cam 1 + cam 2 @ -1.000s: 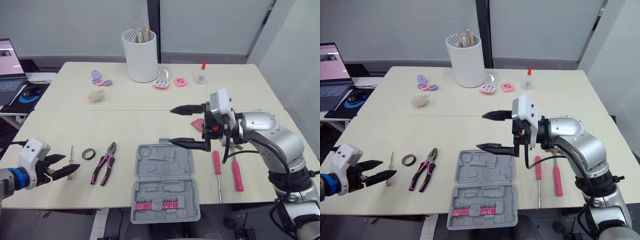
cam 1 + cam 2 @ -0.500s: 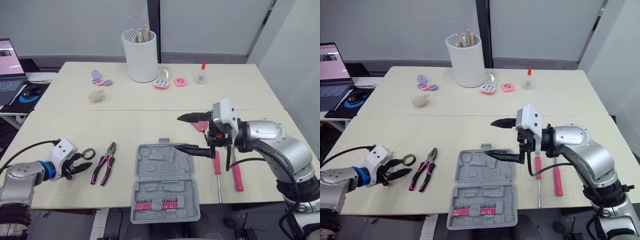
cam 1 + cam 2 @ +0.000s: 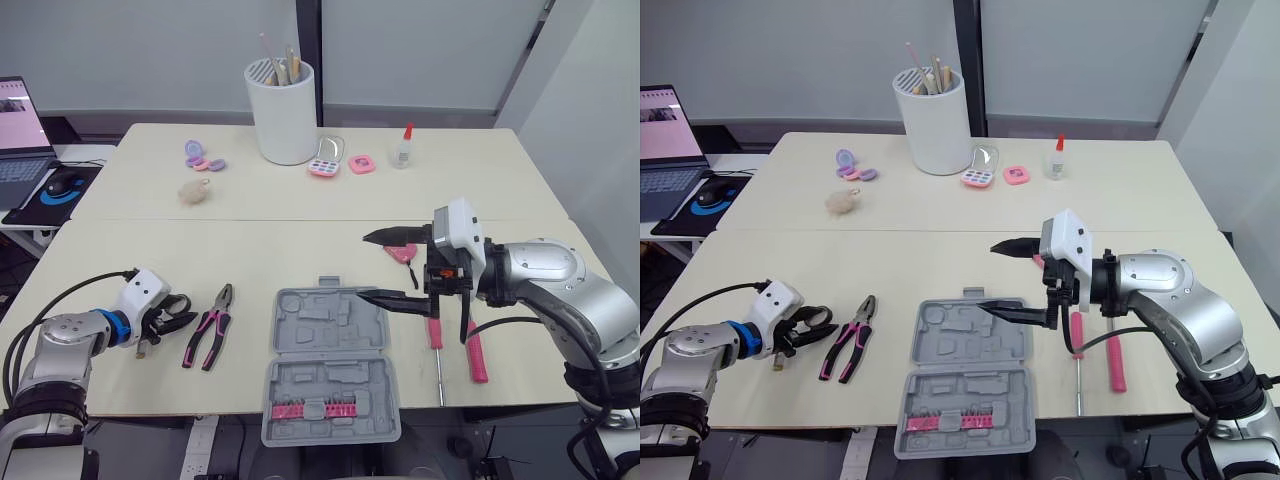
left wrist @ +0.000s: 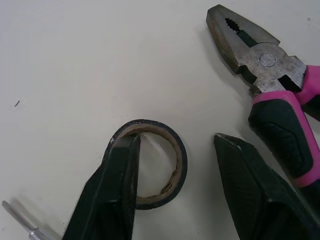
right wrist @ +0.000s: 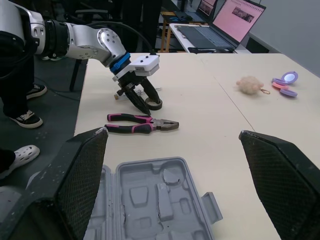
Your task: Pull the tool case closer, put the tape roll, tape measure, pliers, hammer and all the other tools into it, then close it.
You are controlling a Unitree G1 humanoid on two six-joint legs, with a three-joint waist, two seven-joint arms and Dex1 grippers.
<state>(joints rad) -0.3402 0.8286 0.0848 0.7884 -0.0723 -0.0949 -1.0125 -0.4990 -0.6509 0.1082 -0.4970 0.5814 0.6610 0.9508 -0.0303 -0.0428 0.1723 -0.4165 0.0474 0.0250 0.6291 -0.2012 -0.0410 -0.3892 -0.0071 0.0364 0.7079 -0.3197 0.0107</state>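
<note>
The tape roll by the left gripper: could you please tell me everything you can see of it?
The tape roll is a small ring, black outside with a brown, cardboard-looking core and little tape on it. It lies flat on the pale table, hole upward, apart from the pliers beside it. The open left gripper straddles it: one finger crosses its wall with the tip at the hole, the other is outside, toward the pliers. Whether either finger touches it cannot be judged.
</note>
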